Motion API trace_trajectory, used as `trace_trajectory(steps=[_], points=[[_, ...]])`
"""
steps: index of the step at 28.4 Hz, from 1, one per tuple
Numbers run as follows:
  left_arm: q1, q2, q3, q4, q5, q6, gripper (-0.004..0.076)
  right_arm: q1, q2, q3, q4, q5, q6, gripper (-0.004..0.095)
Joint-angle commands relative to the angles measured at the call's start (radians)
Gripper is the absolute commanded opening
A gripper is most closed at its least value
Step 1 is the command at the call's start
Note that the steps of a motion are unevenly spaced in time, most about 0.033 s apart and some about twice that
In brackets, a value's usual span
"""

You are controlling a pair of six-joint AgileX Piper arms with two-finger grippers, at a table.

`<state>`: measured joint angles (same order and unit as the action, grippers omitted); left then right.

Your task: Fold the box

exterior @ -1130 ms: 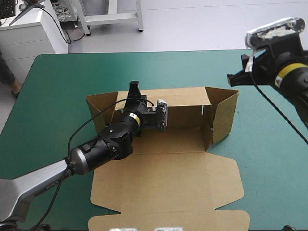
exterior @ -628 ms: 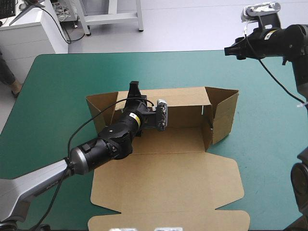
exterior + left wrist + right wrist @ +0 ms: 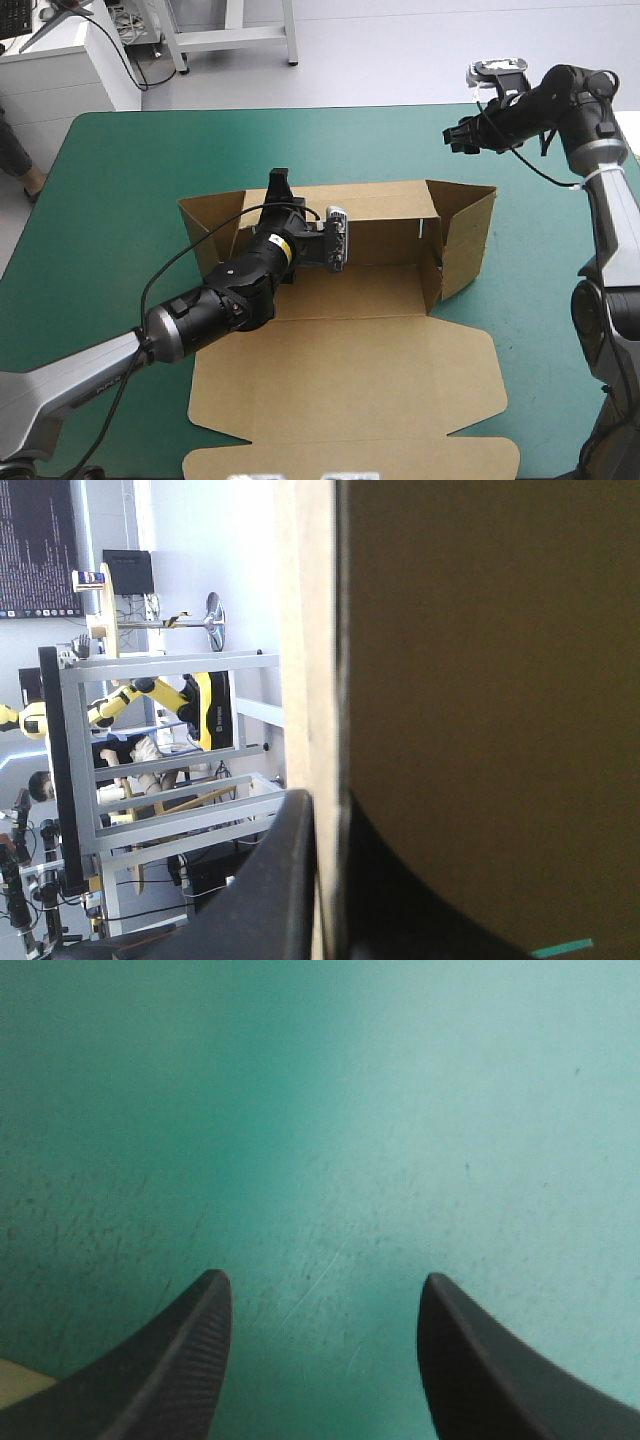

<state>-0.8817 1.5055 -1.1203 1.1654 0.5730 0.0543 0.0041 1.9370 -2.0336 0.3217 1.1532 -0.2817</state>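
Note:
The brown box [image 3: 350,385] lies mid-table as an open tray, lid flat toward the front edge, back wall [image 3: 385,215] upright. My left gripper [image 3: 279,185] sits at the left part of that back wall, shut on it. In the left wrist view the wall [image 3: 480,680] stands edge-on between the black fingers [image 3: 280,880], one on each side. Beyond the box's far right corner, my right gripper [image 3: 455,137] hangs in the air, open. Its wrist view shows the two fingers apart [image 3: 322,1285] over bare teal-green cover [image 3: 350,1110], with a sliver of box [image 3: 15,1380] beside one finger.
The box's right end wall [image 3: 470,240] splays outward toward the table's right side. Teal-green cover [image 3: 120,200] stretches to the left of the box and behind it up to the far edge.
The right arm has swung in from the right, its gripper moving leftward and lower toward the box's far right corner. The left arm and the box have not moved.

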Motion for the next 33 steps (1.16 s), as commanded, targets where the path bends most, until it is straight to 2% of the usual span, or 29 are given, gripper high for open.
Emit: trace_trajectory(steps=[1, 3, 8, 10, 12, 16, 24, 33], points=[[-0.007, -0.027, -0.011, -0.010, -0.026, -0.011, -0.0008, -0.009, -0.026, -0.031, 0.023, 0.055, 0.003, 0.0516], [-0.007, -0.027, -0.011, -0.010, -0.026, -0.011, -0.0008, -0.003, -0.017, -0.029, 0.024, 0.097, -0.008, 0.0516], [-0.007, -0.025, -0.011, -0.010, -0.035, -0.022, -0.0008, 0.006, -0.019, -0.018, 0.084, 0.097, -0.019, 0.0509], [-0.007, -0.025, -0.011, -0.010, -0.039, -0.022, -0.0008, 0.018, -0.032, -0.018, 0.055, 0.097, -0.023, 0.0507], [-0.007, -0.025, -0.011, -0.010, -0.041, -0.022, -0.0008, 0.053, -0.059, -0.002, -0.032, 0.099, -0.021, 0.0476], [-0.007, -0.025, -0.011, -0.010, -0.049, -0.022, -0.0008, 0.080, -0.106, 0.078, -0.077, 0.099, -0.035, 0.0468], [-0.007, -0.025, -0.011, -0.010, -0.050, -0.022, -0.0008, 0.080, -0.218, 0.263, -0.075, 0.099, -0.048, 0.0468], [-0.007, -0.025, -0.011, -0.010, -0.050, -0.022, -0.0008, 0.080, -0.369, 0.498, 0.002, 0.082, -0.120, 0.0467]])
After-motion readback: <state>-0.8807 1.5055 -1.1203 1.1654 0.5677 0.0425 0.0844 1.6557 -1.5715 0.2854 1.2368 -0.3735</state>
